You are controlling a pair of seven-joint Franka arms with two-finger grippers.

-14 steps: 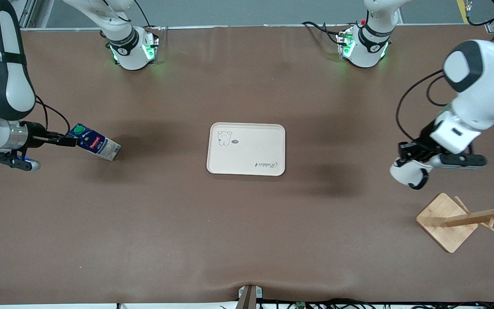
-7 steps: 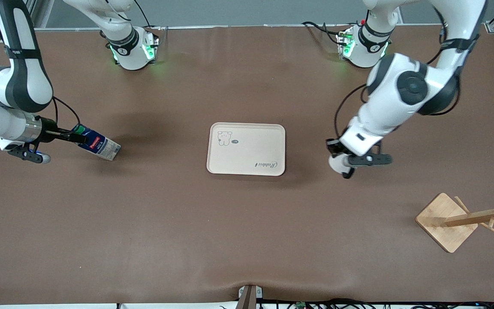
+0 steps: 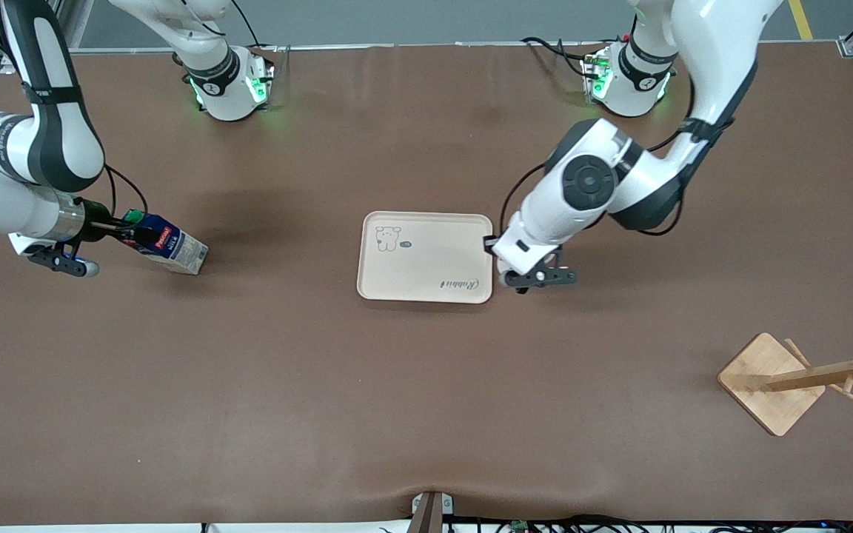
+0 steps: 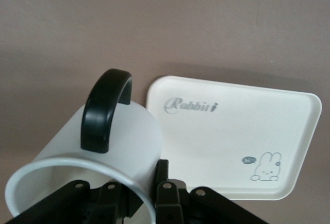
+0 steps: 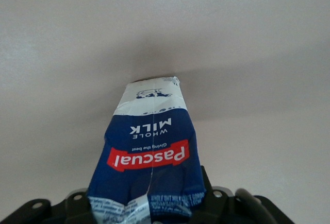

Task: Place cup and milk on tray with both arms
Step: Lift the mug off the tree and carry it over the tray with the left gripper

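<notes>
Closing on milk (image 3: 172, 247), right end effector (image 3: 127, 232); left end effector (image 4: 135, 195) clamps cup (image 4: 90, 159) beside tray (image 3: 426, 289); wooden rack (image 3: 774, 381) well apart

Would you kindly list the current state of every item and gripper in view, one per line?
cup: held by its rim in the left gripper, beside the tray's edge.
milk: tilted, top between the right gripper's closing fingers, bottom corner seemingly on the table.
tray: flat on the table, nothing on it.
wooden rack: standing at the left arm's end, pegs bare.
</notes>
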